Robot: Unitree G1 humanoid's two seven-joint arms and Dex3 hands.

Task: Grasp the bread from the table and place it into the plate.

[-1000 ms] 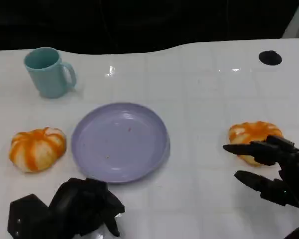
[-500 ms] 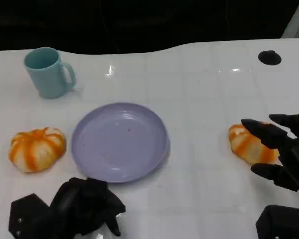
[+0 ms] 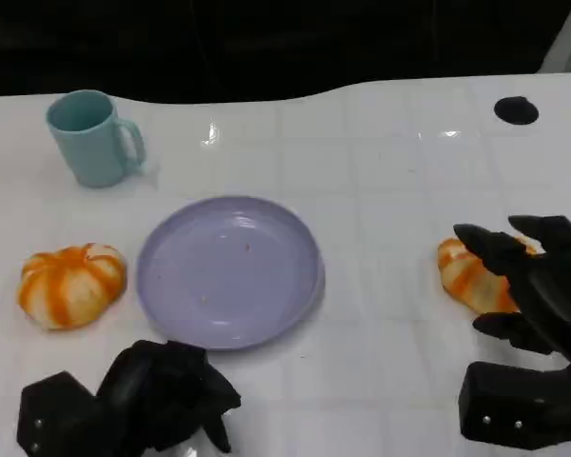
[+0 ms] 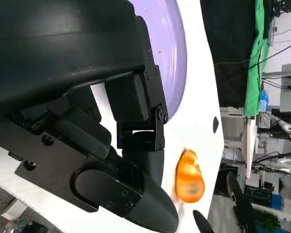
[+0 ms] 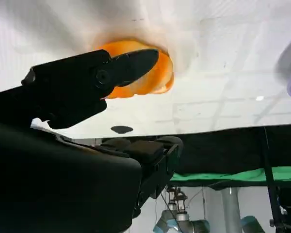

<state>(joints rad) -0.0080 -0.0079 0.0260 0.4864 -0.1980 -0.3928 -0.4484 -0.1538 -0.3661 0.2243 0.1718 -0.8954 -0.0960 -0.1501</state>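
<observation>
A: so the right hand (image 3: 530, 276) had come forward from a second earlier, settling over the bun (image 3: 466, 274) to the right of the plate (image 3: 162, 286), fingers spread around it, not clamped.

B: and the left hand (image 3: 162, 395)?

A: curled up, holding nothing, just below the plate. Second bun (image 3: 71, 284) sat left of the plate, mug (image 3: 90, 138) up-left.

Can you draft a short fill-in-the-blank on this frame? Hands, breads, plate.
1. The plate holds ____ bread.
2. The right hand has its fingers around the bread on the robot's ____ side.
3. The mug is light ____ in colour.
4. The left hand rests with its fingers ____, holding nothing.

Missing words: no; right; blue; curled
</observation>
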